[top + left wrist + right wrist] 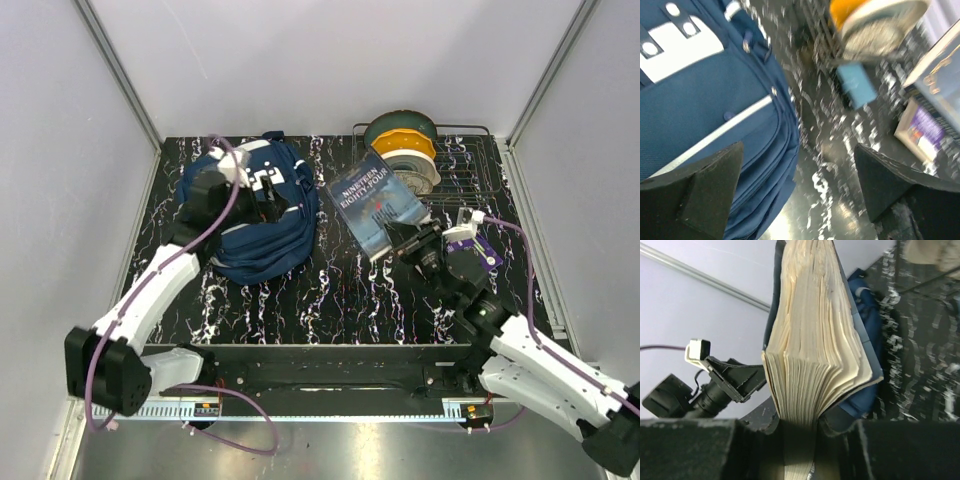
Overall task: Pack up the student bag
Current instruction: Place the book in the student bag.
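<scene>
Packing barely begun: the student bag (255,225) lies at the table's (330,295) left, the left gripper (270,197) above it wide and empty, while the right gripper (408,238) clamps the Nineteen Eighty-Four book (372,198), not yet bagged.

The top external camera hangs above and behind the arm bases. It looks steeply down from well away on the whole black, white-veined marble-patterned surface (340,290).

The left wrist camera sits close over the large navy blue fabric backpack with white stripe trim (705,110). It faces across the surface toward the right side, and the wide-spread left tool (797,170) frames its lower edge.

The right wrist camera looks along the right tool (800,450), very near the cream page edges of the blue-covered paperback book (815,340) clamped there.

All three views share the backpack and the surface — each from its own distance.
</scene>
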`<state>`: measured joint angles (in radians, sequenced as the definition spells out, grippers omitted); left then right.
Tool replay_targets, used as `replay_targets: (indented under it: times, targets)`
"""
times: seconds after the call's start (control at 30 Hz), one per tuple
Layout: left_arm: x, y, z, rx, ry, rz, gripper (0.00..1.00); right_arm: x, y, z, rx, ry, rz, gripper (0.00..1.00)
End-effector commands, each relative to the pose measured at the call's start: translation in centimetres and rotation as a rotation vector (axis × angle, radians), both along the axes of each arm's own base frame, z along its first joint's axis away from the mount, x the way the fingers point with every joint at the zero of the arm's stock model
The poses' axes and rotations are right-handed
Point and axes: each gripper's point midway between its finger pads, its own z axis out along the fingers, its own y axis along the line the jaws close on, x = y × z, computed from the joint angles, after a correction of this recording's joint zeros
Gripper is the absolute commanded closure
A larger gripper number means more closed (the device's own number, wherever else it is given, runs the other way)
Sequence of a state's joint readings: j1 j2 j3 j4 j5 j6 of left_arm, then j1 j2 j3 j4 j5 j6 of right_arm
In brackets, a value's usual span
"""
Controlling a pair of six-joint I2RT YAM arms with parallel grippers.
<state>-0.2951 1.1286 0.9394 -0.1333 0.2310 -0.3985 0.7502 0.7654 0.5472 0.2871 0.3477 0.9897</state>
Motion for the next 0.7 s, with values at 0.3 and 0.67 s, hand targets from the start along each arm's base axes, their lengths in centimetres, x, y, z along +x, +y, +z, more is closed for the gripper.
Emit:
replay_targets:
  times: [0.3,0.67]
  targets:
    - [-1.2,-1.2,-11.9,0.590,0.297,-0.197,0.15,-1.9,-5.0,0.2,-0.109,0.053,-0.129,1.00]
    - [-1.2,-0.6,-14.9,0.696,0.399,-0.203,0.27,-2.0,-3.7,-0.9,-0.067,0.092,-0.074,1.00]
